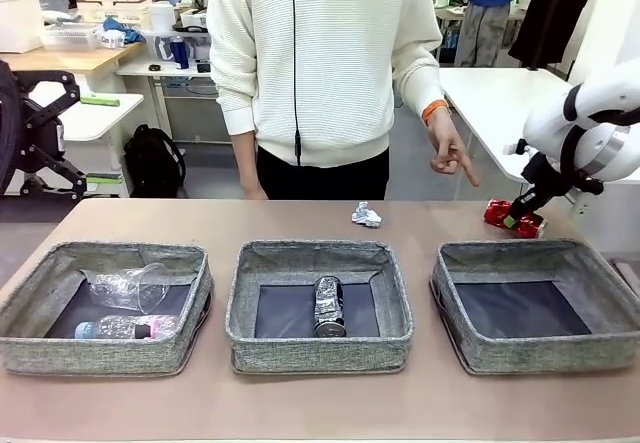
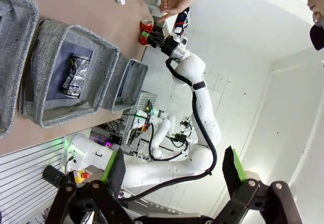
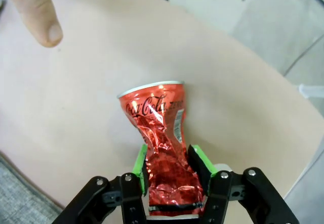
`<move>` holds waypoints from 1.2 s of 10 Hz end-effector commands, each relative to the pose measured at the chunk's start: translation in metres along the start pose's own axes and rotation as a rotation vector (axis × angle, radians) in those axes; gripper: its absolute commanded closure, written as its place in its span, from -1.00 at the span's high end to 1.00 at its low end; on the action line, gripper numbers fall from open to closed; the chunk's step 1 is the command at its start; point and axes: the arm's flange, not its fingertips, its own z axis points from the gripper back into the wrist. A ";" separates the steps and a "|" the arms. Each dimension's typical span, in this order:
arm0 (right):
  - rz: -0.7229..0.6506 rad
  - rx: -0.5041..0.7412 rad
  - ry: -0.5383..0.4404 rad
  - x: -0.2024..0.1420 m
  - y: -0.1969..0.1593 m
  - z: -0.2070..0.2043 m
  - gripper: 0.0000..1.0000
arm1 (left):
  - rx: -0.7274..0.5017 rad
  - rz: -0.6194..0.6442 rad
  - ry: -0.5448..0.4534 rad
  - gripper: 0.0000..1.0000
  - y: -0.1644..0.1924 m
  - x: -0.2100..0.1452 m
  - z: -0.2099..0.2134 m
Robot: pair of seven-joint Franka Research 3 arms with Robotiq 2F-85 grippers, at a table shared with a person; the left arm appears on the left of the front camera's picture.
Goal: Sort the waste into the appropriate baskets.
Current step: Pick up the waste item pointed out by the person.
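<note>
My right gripper [image 3: 167, 166] is shut on the crushed red can [image 3: 161, 133], which lies on the table at the far right [image 1: 512, 216] behind the right basket [image 1: 470, 338]. The same red can [image 2: 146, 31] is visible far off in the left wrist view. A crumpled white paper wad [image 1: 366, 215] lies on the table behind the middle basket [image 1: 245, 333]. That basket holds a crushed dark can [image 1: 328, 306]. In the left basket [image 1: 30, 343] lie a clear plastic cup [image 1: 132, 287] and a clear bottle [image 1: 125, 327]. My left gripper [image 2: 172, 168] is open and raised high, holding nothing.
A person in a white sweater stands at the far side, one hand [image 1: 450, 153] pointing down near the red can; that fingertip [image 3: 38, 16] hangs to the left of the can. The right basket's dark bottom [image 1: 520, 308] is bare.
</note>
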 end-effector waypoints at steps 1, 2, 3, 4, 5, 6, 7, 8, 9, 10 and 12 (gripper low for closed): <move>-0.009 0.006 0.024 0.004 -0.002 0.002 -1.00 | -0.015 0.009 -0.006 1.00 -0.004 -0.002 -0.001; -0.008 0.007 0.026 0.004 -0.002 0.001 -1.00 | -0.015 0.009 -0.006 1.00 -0.004 -0.002 -0.001; -0.008 0.008 0.030 0.003 -0.002 0.000 -1.00 | -0.015 0.009 -0.006 1.00 -0.004 -0.002 -0.001; -0.009 0.011 0.031 0.003 -0.002 0.000 -1.00 | -0.015 0.009 -0.006 1.00 -0.004 -0.002 -0.001; -0.011 0.019 0.026 0.003 -0.002 0.000 -1.00 | -0.015 0.009 -0.006 1.00 -0.004 -0.002 -0.001; -0.014 0.014 0.027 0.002 -0.003 0.000 -1.00 | -0.015 0.009 -0.006 1.00 -0.004 -0.002 -0.001; -0.016 0.014 0.026 0.002 -0.003 0.000 -1.00 | -0.015 0.009 -0.006 1.00 -0.004 -0.002 -0.001; -0.019 0.012 0.027 0.002 -0.003 -0.001 -1.00 | -0.015 0.009 -0.006 1.00 -0.004 -0.002 -0.001; -0.022 0.015 0.027 0.001 -0.003 -0.002 -1.00 | -0.015 0.009 -0.006 1.00 -0.004 -0.002 -0.001; -0.022 0.016 0.027 0.001 -0.003 -0.002 -1.00 | -0.015 0.009 -0.006 1.00 -0.004 -0.002 -0.001; -0.060 0.028 0.013 -0.001 -0.001 0.008 -1.00 | -0.015 0.009 -0.006 1.00 -0.004 -0.002 -0.001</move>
